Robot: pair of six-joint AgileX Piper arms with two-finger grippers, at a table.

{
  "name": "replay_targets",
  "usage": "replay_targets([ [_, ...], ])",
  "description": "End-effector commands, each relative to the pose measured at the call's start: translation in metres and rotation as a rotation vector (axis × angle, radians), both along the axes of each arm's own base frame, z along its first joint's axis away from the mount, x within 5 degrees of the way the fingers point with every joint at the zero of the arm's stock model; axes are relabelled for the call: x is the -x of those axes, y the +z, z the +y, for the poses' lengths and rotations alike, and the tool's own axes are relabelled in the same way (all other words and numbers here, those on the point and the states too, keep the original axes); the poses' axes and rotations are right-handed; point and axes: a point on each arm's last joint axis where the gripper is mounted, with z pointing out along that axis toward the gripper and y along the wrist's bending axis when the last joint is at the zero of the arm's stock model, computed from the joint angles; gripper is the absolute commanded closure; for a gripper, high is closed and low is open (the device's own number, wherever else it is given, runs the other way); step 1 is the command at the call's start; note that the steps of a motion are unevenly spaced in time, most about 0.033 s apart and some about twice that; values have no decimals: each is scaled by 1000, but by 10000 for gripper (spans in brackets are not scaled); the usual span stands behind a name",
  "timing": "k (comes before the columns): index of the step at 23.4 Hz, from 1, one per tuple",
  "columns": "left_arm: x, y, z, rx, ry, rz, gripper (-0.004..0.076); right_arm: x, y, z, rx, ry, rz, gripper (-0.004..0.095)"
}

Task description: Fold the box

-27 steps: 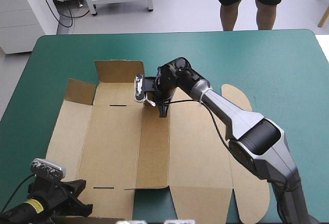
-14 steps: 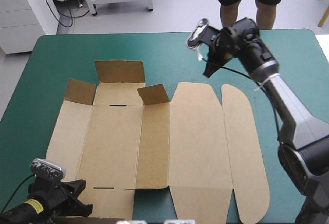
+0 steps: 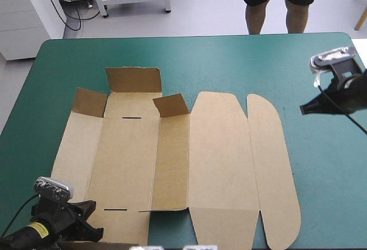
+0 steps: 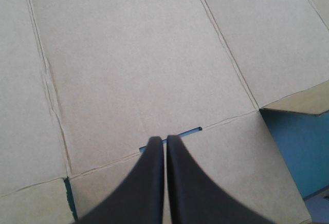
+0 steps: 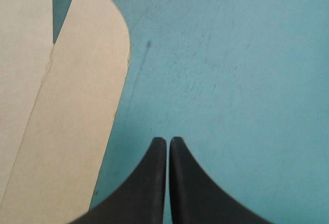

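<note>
One brown box (image 3: 172, 158) is spread almost flat on the teal-green tabletop (image 3: 258, 61), with three flaps (image 3: 133, 79) raised at its far edge. The board is judged light and stiff, bending along its creases; a free flap edge is advised for the hold. Two hands are counted, both pressed together: the left hand (image 4: 165, 139) over the box's near edge, the right hand (image 5: 168, 141) over bare cover beside it.

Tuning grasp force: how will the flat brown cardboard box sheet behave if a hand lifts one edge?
The flat brown cardboard box sheet probably hinges at its scored creases, not lifting rigid; its far flaps stand raised. Thin, wide, it likely is light and may slide on the teal-green table cover if pushed.
</note>
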Motion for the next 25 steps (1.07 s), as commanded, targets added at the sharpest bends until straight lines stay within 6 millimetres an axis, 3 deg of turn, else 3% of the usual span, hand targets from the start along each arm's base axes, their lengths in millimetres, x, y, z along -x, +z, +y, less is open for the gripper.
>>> replay_targets([
  [1, -4, 10, -2, 41, 12, -50, 731, 49, -7, 2, -62, -30, -53, 909],
  [4, -5, 10, -2, 46, 18, -49, 731, 84, -36, 6, -79, -33, -21, 910],
  [6, -5, 10, -3, 62, 25, -47, 731, 97, -48, 6, -70, -28, -22, 910],
  [12, -10, 19, -4, 124, 78, -28, 731, 106, -54, 7, -68, -19, -28, 910],
  [19, -53, 41, -10, 111, 100, 29, 731, 102, -50, 10, -106, -14, -88, 910],
  [25, -110, 61, -18, 93, 127, 22, 731, 101, -50, 11, -113, -13, -93, 910],
])
